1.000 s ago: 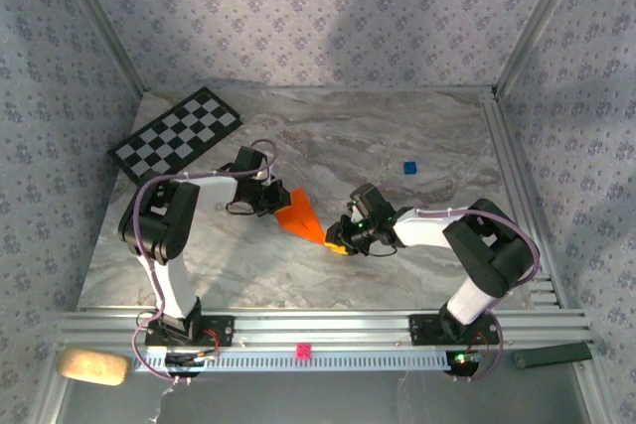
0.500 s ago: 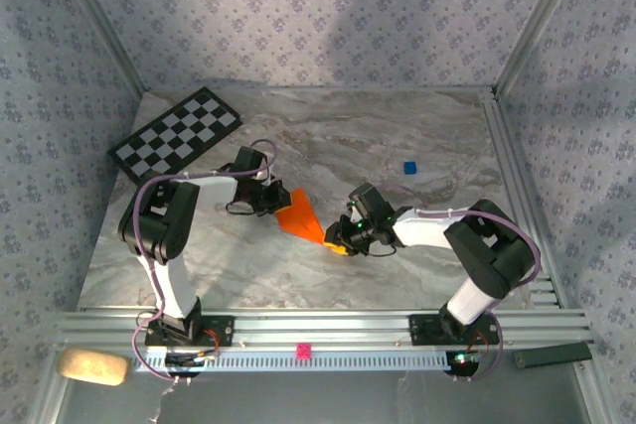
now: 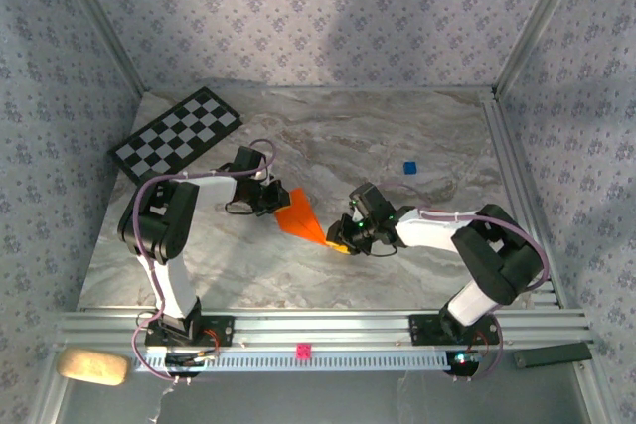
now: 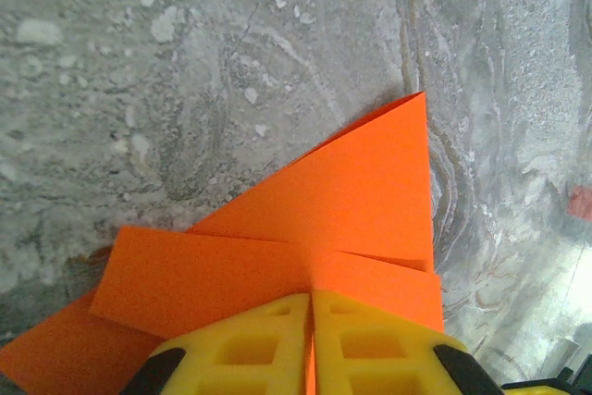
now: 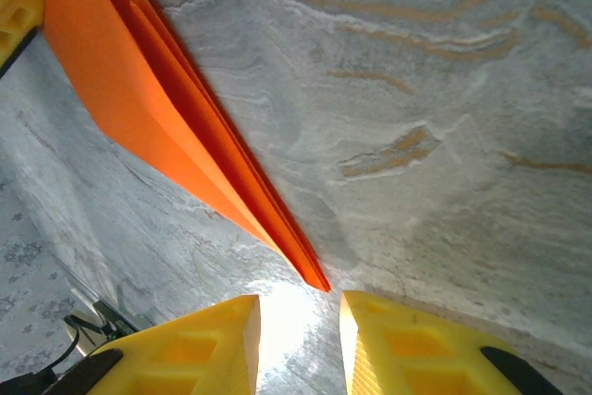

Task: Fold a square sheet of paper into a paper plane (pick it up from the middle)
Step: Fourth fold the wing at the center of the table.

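The paper plane [image 3: 301, 215] lies on the marble table [image 3: 417, 146] between the arms. The left gripper [image 4: 310, 301] is pinched tight on its wide tail. The right gripper [image 5: 298, 310] stands slightly parted and holds nothing, with the nose just at its gap. If it closes off-line, I reckon the nose crumples or the folds spring open.

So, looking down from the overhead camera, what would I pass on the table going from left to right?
Checkerboard → left fingers → folded orange paper → right fingers → blue cube.
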`<state>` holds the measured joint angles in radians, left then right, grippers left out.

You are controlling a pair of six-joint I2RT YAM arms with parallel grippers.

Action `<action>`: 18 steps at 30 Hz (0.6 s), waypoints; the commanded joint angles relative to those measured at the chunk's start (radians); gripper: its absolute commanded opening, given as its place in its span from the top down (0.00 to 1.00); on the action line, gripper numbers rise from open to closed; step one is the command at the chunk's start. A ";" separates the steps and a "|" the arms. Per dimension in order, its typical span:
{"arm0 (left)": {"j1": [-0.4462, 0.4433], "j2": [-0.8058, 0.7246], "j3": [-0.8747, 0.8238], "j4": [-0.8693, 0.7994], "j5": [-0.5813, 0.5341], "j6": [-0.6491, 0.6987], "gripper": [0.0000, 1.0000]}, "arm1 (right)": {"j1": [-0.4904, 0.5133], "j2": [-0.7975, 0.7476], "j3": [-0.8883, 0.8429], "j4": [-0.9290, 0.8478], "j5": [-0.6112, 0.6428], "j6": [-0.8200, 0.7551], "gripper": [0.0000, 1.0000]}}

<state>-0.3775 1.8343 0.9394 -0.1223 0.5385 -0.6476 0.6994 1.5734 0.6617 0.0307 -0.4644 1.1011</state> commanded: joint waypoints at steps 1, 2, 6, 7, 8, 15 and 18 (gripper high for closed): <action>0.014 0.008 -0.025 -0.078 -0.057 0.008 0.90 | 0.006 0.035 0.013 0.016 -0.016 0.023 0.71; 0.014 0.008 -0.026 -0.079 -0.057 0.007 0.90 | 0.006 0.045 0.019 0.011 -0.015 0.023 0.71; 0.014 0.007 -0.029 -0.077 -0.057 0.006 0.90 | 0.009 0.078 0.026 0.037 -0.032 0.032 0.72; 0.014 0.008 -0.030 -0.075 -0.056 0.006 0.90 | 0.009 0.084 0.031 0.030 -0.030 0.032 0.72; 0.015 0.008 -0.030 -0.076 -0.056 0.006 0.90 | 0.011 0.086 0.029 0.035 -0.027 0.035 0.72; 0.014 0.013 -0.024 -0.075 -0.053 0.005 0.90 | 0.018 0.087 0.048 0.082 -0.041 0.038 0.75; 0.014 0.013 -0.024 -0.075 -0.052 0.005 0.90 | 0.015 0.090 0.047 0.086 -0.036 0.038 0.74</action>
<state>-0.3737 1.8343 0.9394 -0.1230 0.5392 -0.6476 0.7010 1.6352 0.6834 0.0605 -0.4938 1.1206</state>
